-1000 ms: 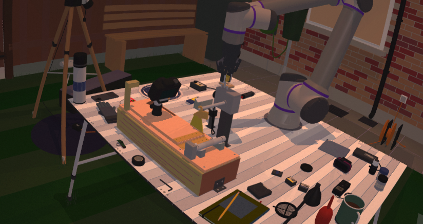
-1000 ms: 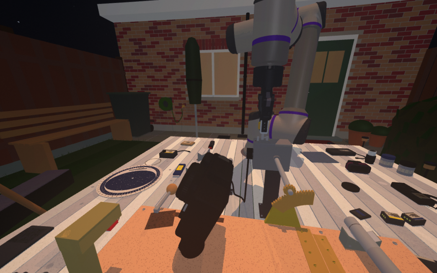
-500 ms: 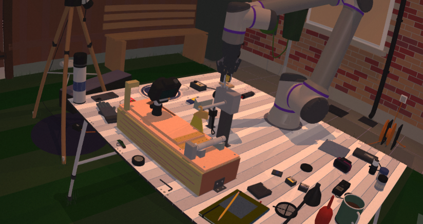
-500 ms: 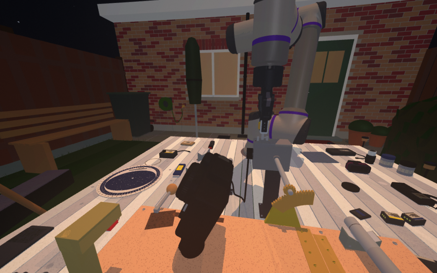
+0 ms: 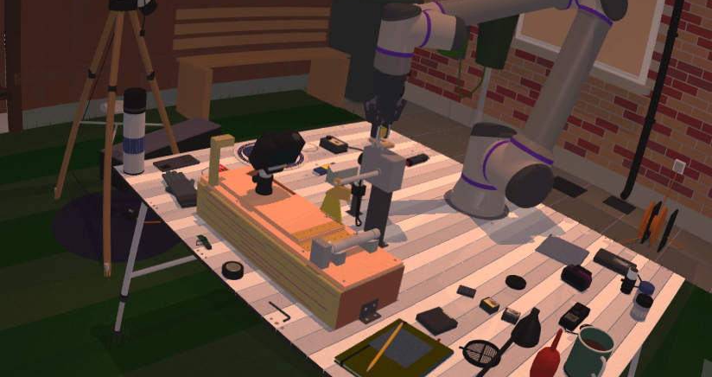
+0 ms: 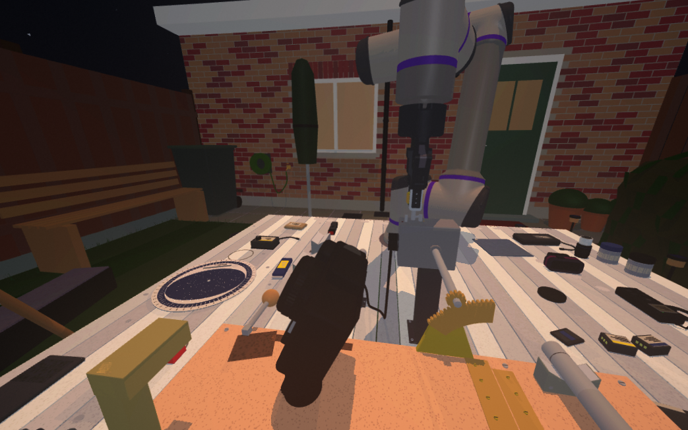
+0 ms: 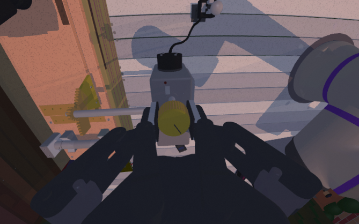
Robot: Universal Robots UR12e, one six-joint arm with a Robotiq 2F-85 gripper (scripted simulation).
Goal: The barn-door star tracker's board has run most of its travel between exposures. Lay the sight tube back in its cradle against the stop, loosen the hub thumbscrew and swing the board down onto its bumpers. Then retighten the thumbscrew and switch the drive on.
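The yellow knurled thumbscrew sits on top of the grey drive box, which stands on a dark post beside the tracker. The thumbscrew is gripped by my gripper, which points straight down over the box. A steel shaft runs from the box to the yellow toothed sector on the orange board. The grey sight tube lies in its cradle near the board's near end. A black camera sits on a ball head on the board.
A green mug stands at the table's near right corner among small cases, caps and a red scoop. A notebook with a pencil lies in front of the tracker. A flask and gloves sit at the far left, beside a wooden tripod.
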